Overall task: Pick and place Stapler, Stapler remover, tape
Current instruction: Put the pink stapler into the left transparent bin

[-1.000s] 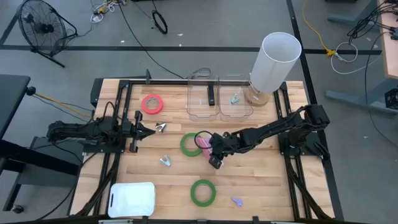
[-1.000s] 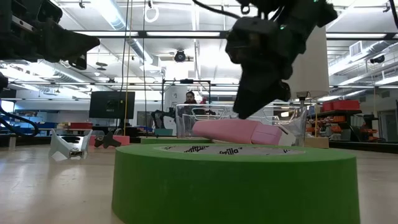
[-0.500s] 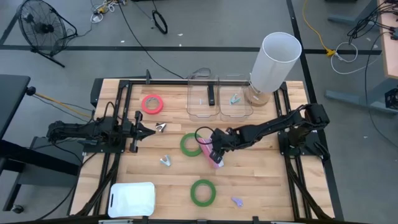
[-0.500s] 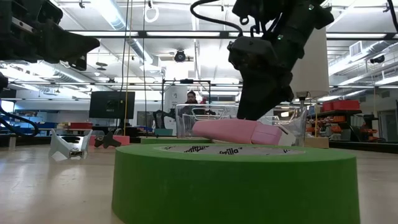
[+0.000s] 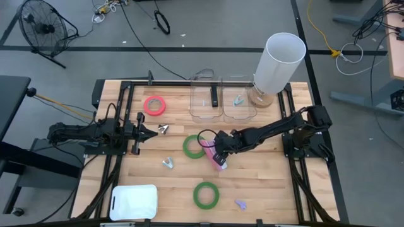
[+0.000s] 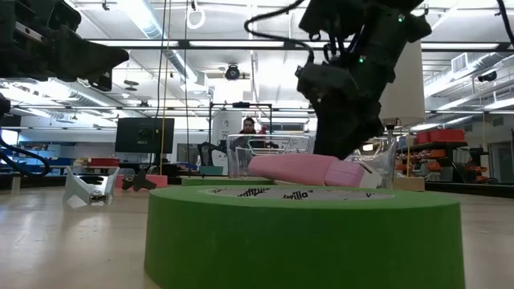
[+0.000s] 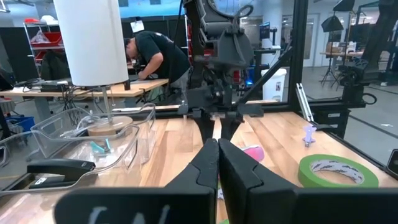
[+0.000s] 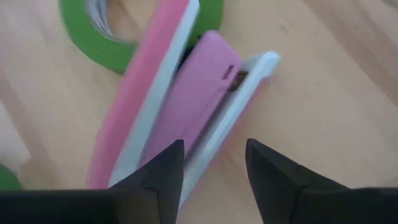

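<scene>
Pink stapler (image 8: 180,106), lying against a green tape roll (image 5: 192,145), is ungripped under the right gripper (image 8: 208,171), fingers parted, apparently for pickup, while the left gripper (image 5: 151,129) is parked closed.

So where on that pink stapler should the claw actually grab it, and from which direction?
Probably across the narrow middle of the pink stapler, from straight above. It lies flat on the table, long and slim, one end against a green tape roll. The right gripper already hangs open over it, one finger above its body, the other off to one side.

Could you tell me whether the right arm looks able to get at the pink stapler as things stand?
Probably yes: the right gripper is open directly over the pink stapler, with nothing between them; the green tape roll beside it lies clear of the fingers.
</scene>
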`<state>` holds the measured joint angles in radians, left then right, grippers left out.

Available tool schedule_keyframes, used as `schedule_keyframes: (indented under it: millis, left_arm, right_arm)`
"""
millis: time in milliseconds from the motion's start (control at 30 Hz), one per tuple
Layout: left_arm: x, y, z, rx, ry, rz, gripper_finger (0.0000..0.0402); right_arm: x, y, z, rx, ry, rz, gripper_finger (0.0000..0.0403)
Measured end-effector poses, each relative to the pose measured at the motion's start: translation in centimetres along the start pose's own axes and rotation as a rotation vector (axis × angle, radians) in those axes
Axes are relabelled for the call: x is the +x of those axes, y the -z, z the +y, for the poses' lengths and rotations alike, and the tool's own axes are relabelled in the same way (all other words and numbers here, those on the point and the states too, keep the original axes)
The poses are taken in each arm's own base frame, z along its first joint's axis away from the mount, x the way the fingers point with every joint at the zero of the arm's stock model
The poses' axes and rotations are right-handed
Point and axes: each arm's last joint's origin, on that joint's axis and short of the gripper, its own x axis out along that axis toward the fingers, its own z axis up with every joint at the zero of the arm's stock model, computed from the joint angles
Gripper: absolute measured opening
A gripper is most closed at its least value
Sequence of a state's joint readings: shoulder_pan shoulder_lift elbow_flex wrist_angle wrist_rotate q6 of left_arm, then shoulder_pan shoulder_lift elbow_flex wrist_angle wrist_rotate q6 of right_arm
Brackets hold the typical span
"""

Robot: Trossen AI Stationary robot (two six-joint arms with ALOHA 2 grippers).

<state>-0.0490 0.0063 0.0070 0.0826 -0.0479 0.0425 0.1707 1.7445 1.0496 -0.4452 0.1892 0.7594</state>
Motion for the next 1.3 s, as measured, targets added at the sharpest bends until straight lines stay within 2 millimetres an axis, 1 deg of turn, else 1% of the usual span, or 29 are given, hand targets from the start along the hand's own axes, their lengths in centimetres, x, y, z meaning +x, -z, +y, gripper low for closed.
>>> schedule_keyframes:
  millis: [133,267,333,433,600,667,733,800,867,933,1000,1033,1167,1300]
  left_arm:
    - [0.0,0.0,0.0,0.000,0.000,0.000,0.0016]
    - [0.0,0.0,0.0,-0.004,0.001,0.003,0.0016]
    - [0.0,0.0,0.0,-0.004,0.001,0.005,0.0016]
    - [0.0,0.1,0.0,-0.004,0.001,0.005,0.0016]
    - [0.0,0.1,0.0,-0.004,0.001,0.005,0.0016]
    - [0.0,0.0,0.0,-0.004,0.000,0.005,0.0016]
    - [0.0,0.1,0.0,-0.004,0.001,0.005,0.0016]
    - [0.0,0.0,0.0,-0.004,0.001,0.005,0.0016]
    - [0.0,0.0,0.0,-0.004,0.000,0.005,0.0016]
    - [0.0,0.0,0.0,-0.005,0.001,0.005,0.0016]
    - [0.0,0.1,0.0,-0.004,0.001,0.005,0.0016]
    - [0.0,0.1,0.0,-0.005,0.001,0.005,0.0016]
    - [0.0,0.1,0.0,-0.005,0.000,0.005,0.0016]
    - [0.0,0.1,0.0,-0.005,0.001,0.005,0.0016]
  right_arm:
    - [1.0,-0.1,0.0,0.001,-0.003,0.008,0.0178]
    - [1.2,-0.4,-0.2,0.011,-0.013,0.012,0.0180]
    - [1.2,-0.4,-0.3,0.011,-0.011,0.013,0.0175]
    - [1.3,-0.3,-0.5,0.010,0.001,0.018,0.0158]
    - [1.9,0.4,-1.1,0.037,0.007,0.018,0.0115]
    - [2.2,0.7,-1.2,0.045,-0.019,0.015,0.0100]
    - [2.4,0.7,-1.2,0.046,-0.036,0.003,0.0089]
    - [2.8,1.2,-1.5,0.024,-0.032,0.041,0.0082]
    - [2.7,1.1,-1.5,0.020,-0.046,0.053,0.0072]
    - [2.7,1.1,-1.5,0.020,-0.054,0.059,0.0049]
    - [2.7,1.2,-1.6,-0.005,-0.041,0.073,0.0016]
    - [2.7,1.2,-1.6,-0.013,-0.041,0.071,0.0009]
    - [2.7,0.9,-2.0,0.000,-0.020,0.065,0.0015]
    - [2.2,0.2,-2.7,0.002,-0.016,0.048,0.0005]
